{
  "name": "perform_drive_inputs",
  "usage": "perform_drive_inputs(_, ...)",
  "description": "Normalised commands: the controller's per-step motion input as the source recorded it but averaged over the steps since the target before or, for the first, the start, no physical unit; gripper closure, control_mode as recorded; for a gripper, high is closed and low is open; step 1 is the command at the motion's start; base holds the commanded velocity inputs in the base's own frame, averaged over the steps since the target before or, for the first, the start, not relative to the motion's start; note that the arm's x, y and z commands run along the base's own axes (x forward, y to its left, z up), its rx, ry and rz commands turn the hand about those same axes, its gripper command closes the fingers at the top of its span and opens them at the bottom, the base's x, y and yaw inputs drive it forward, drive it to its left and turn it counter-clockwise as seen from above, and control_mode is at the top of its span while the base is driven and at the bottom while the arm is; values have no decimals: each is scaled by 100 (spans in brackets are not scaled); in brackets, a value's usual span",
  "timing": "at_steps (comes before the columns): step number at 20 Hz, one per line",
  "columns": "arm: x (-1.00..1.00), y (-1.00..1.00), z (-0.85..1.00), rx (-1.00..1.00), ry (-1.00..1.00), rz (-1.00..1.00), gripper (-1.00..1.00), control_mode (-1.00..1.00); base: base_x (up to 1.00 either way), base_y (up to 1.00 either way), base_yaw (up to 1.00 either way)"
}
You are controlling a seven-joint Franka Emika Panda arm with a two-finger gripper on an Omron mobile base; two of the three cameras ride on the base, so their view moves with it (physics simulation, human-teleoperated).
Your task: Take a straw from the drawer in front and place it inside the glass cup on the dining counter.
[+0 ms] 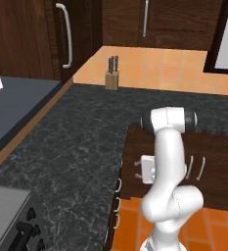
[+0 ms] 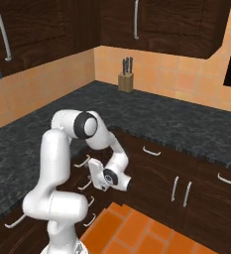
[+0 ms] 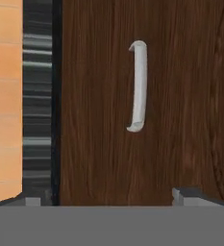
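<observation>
The drawer [image 3: 132, 105] fills the middle of the hand view, shut, its curved silver handle [image 3: 138, 86] just above centre, and the claw [image 3: 108, 197] at the bottom edge stands wide and empty, one tip on each side of the handle's line. In the right base view the claw [image 2: 93, 171] sits left of centre, close to the drawer fronts under the black counter [image 2: 186, 124]. The handle looks stiff and smooth, likely slippery, so I judge a grip across its middle best.

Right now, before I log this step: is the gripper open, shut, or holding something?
Gripper: open and empty, fingertips spread wide, facing the dark brown wooden drawer front with its curved silver handle.
</observation>
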Motion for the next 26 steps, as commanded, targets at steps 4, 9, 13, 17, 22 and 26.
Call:
perform_drive_inputs(4,61,20,-25,3,-3,4,-100,-100,0,0,0)
perform_drive_inputs(9,60,23,-25,1,-1,0,-100,-100,0,0,0)
perform_drive_inputs(13,52,26,-36,0,0,0,-100,-100,0,0,0)
perform_drive_inputs(17,51,18,-42,0,0,0,-100,-100,0,0,0)
perform_drive_inputs(22,27,22,-34,0,-4,0,-100,-100,0,0,0)
perform_drive_inputs(26,-6,26,-9,0,-20,1,-100,-100,0,0,0)
